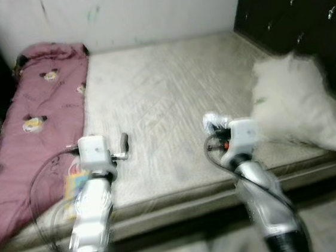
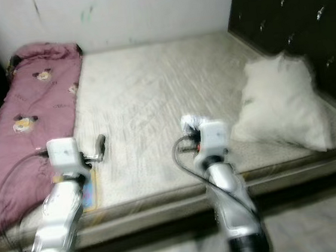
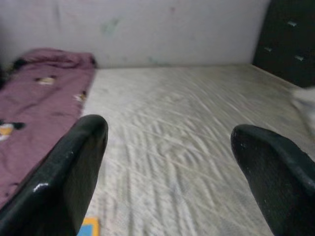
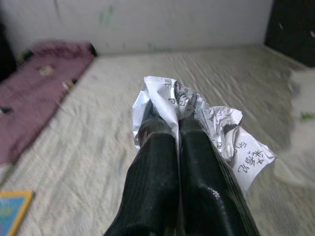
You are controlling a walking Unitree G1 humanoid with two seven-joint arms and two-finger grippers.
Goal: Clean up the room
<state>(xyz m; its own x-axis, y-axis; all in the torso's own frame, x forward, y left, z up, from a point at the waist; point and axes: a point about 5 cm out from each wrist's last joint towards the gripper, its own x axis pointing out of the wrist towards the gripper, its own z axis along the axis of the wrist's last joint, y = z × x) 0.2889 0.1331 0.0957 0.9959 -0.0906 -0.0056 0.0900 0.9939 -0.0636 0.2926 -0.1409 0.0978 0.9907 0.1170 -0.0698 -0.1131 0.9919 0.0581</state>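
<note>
Your right gripper (image 4: 174, 129) is clamped tight on a crumpled printed paper (image 4: 206, 120), held above the mattress (image 1: 171, 95). Your left gripper (image 3: 167, 142) hovers with fingers spread wide, holding nothing. Farther off lie a pink blanket (image 1: 37, 109) and what looks like a white pillow (image 1: 294, 100).

Both head views are smeared by motion — the white pillow (image 1: 295, 103) at three o'clock on the bed (image 1: 171, 95) has no crisp outline, and the dark headboard (image 1: 300, 10) behind it shows only streaked glints. The small colourful flat thing (image 1: 76, 185) at the bed's near edge, about eight o'clock, is partly covered by the left arm and too blurred to identify. The printing on the crumpled paper (image 4: 206, 115) is too small to read, and the right gripper (image 4: 177, 130) hides the paper's underside. The pink quilt (image 1: 35, 122) runs off the left edge.
</note>
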